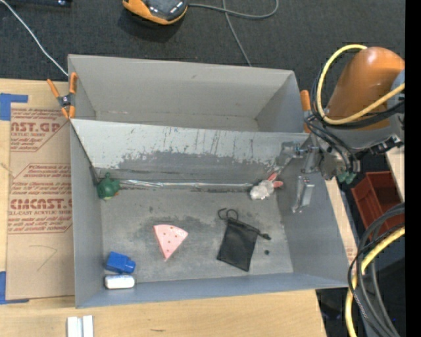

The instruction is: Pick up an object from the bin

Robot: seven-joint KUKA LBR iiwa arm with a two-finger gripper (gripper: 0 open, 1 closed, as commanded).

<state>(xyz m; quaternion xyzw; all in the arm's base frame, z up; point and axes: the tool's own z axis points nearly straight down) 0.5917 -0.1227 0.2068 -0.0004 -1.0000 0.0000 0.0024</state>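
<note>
From my station I see the grey metal bin (191, 99) sitting on a light wooden surface (329, 26). An orange-and-black device (155, 8) lies past its far rim at the top of the frame, and a red crate (373, 192) stands off to the right. The bin's floor is scuffed and its far wall is streaked with scratches. At the left end of the floor, against the foot of the far wall, rests a green ball (108, 188). In the lower left corner a blue block (120, 263) lies just above a white cylinder (120, 282). A pink wedge (170, 239) speckled with dark dots lies near the middle of the floor, with a black drawstring pouch (237, 244) to its right. The arm comes in from the right under its orange cover (370, 77), looped with yellow cables (329, 66). The pincer (300, 200) hangs over the bin's right sloping wall, in the right middle of the frame. I cannot tell whether it is spread or pressed together, and I make out no contact with anything. The thing nearest to it is a small white lump (260, 191) with a reddish tip. This lump lies just to the pincer's left, at the right end of the far wall's foot and apart from the pouch below it.
</note>
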